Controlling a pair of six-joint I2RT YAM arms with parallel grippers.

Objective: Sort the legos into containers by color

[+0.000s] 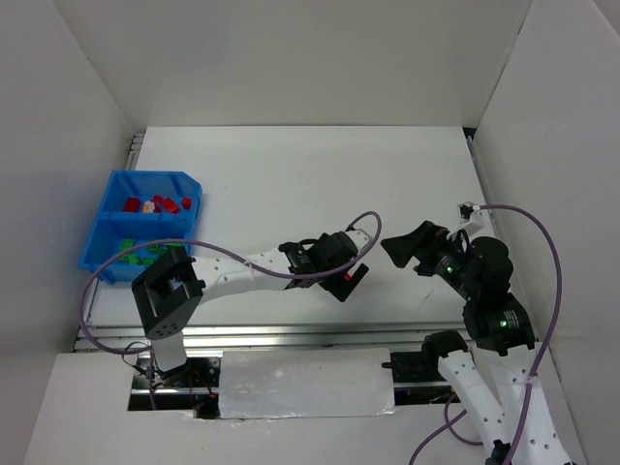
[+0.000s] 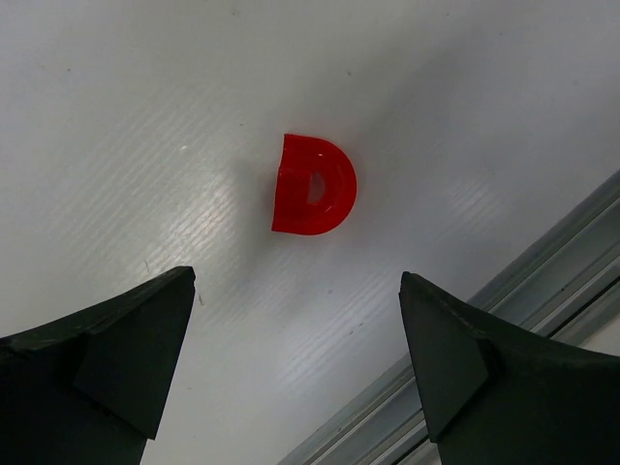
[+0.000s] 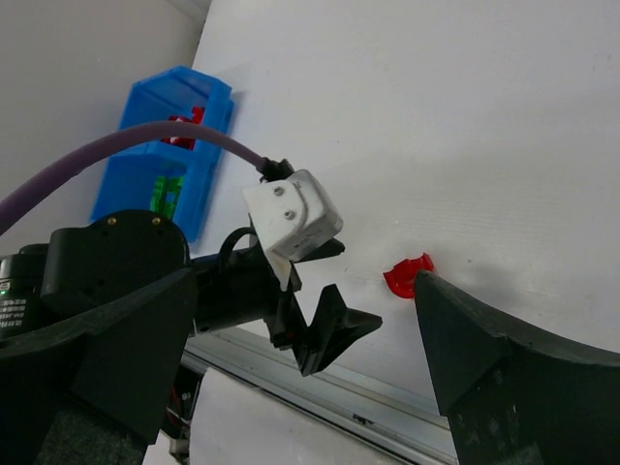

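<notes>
Glossy red D-shaped plastic brick [image 2: 313, 186]. Bright blue rectangular plastic bin [image 1: 97, 232]: small red bricks [image 1: 160, 204], small green bricks [image 1: 145, 254]. White table [image 1: 291, 174], fine ribbed lines. Purple cable [image 3: 116, 140].

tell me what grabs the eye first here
A lone bright red D-shaped plastic brick lies on the white table, just ahead of the left arm's wide-open jaws. At the table's left edge sits a bright blue plastic bin, red bricks in its far compartment, green bricks nearer.

Robotics lab cell, plain white walls [image 1: 291, 58] (boxing it in), aluminium rail [image 1: 291, 335], white table [image 1: 310, 184]
</notes>
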